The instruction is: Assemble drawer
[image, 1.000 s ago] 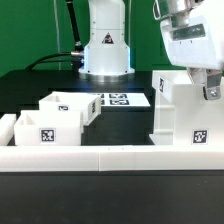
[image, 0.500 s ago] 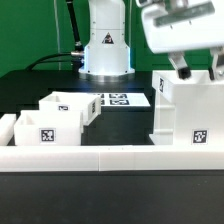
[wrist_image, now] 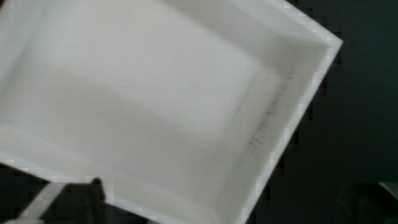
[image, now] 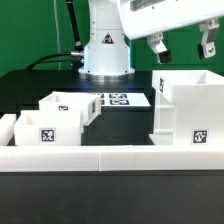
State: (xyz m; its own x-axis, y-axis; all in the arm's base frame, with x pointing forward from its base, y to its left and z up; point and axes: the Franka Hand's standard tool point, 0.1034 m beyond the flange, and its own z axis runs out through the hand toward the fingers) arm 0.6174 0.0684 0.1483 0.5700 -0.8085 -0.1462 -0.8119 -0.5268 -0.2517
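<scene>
The drawer's large white shell [image: 188, 108] stands upright at the exterior view's right, with a tag low on its front. Two small open-top trays [image: 45, 125] [image: 68, 103] sit at the exterior view's left, the nearer one showing a tag. My gripper [image: 182, 45] hangs above the shell's open top, clear of it, with its fingers [image: 157, 47] spread wide and nothing between them. The wrist view is filled by the shell's white inside [wrist_image: 143, 100], seen tilted from above against the black table.
The marker board [image: 118, 100] lies flat on the black table behind the trays. The arm's white base [image: 105, 45] stands at the back. A low white border rail [image: 110, 157] runs along the front edge, with a short white block at its left end.
My gripper has risen from the shell's front wall and moved toward the exterior view's left. It now hangs open above the shell. The shell and trays have not moved.
</scene>
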